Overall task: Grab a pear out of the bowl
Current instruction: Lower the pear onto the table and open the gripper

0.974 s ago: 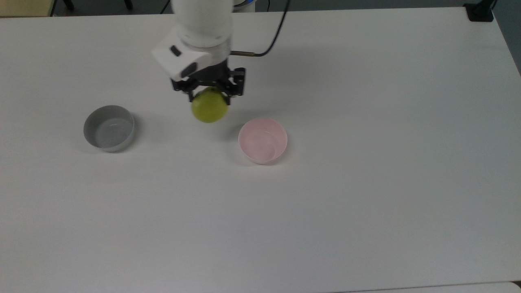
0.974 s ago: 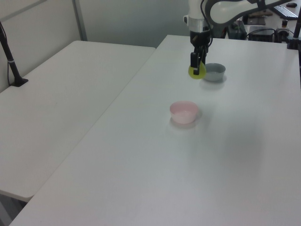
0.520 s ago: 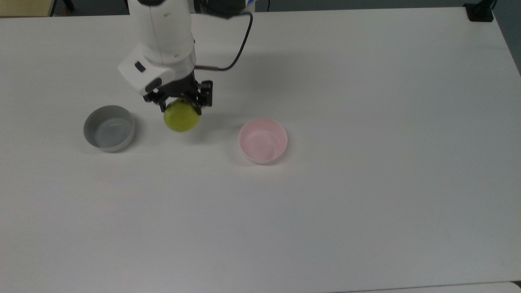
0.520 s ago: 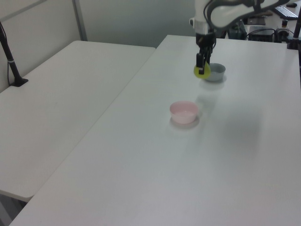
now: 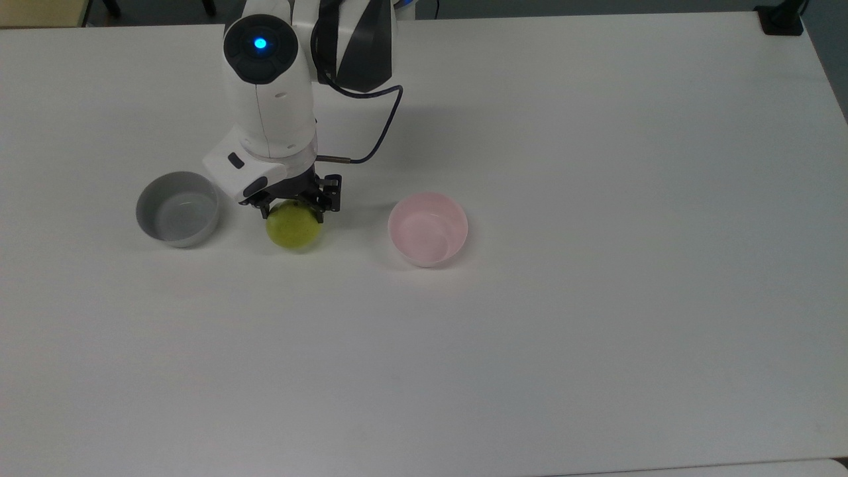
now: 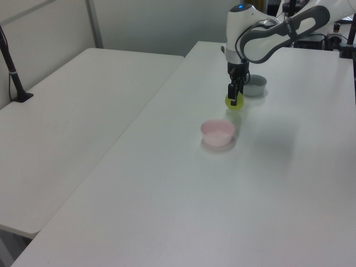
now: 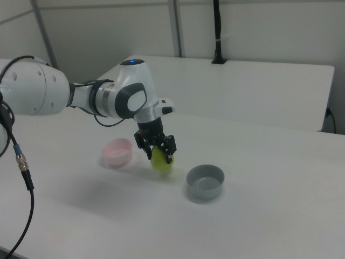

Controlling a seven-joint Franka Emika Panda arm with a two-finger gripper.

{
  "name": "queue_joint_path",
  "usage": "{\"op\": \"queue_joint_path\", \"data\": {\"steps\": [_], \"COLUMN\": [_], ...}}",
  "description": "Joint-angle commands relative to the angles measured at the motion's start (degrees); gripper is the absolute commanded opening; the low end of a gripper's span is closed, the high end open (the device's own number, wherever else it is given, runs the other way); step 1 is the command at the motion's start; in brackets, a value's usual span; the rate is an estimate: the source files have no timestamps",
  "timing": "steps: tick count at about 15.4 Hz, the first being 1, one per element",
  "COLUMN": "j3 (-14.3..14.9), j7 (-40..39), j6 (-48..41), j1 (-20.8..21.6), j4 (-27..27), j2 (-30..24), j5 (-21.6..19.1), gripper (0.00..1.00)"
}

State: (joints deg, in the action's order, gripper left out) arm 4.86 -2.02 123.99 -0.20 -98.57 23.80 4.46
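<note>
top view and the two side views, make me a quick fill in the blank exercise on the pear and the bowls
1. The pincer is shut on the ____.
2. In the top view the pear sits between the grey bowl and the ____ bowl.
3. Both bowls are ____ inside.
4. In the right view the grey bowl lies to the ____ of the pear.

Missing words: pear; pink; empty; right

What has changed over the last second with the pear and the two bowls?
The gripper has carried the pear, still clamped, toward the top view's left and downward, from beside the pink bowl to low over the table between the two bowls, near the grey bowl. Whether the pear touches the table cannot be told. Both bowls stayed put and empty.
</note>
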Motion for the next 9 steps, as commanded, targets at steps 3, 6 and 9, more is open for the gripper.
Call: {"op": "queue_joint_path", "data": {"steps": [3, 6, 9], "j3": [-0.1, -0.1, -0.1], "j7": [0.0, 0.0, 0.1], "j6": [1.1, 1.1, 0.9], "j1": [0.4, 0.4, 0.4], "j4": [-0.9, -0.9, -0.8], "j2": [-0.1, -0.2, -0.2], "j5": [0.7, 0.7, 0.7], "gripper": [0.93, 0.95, 0.99]}}
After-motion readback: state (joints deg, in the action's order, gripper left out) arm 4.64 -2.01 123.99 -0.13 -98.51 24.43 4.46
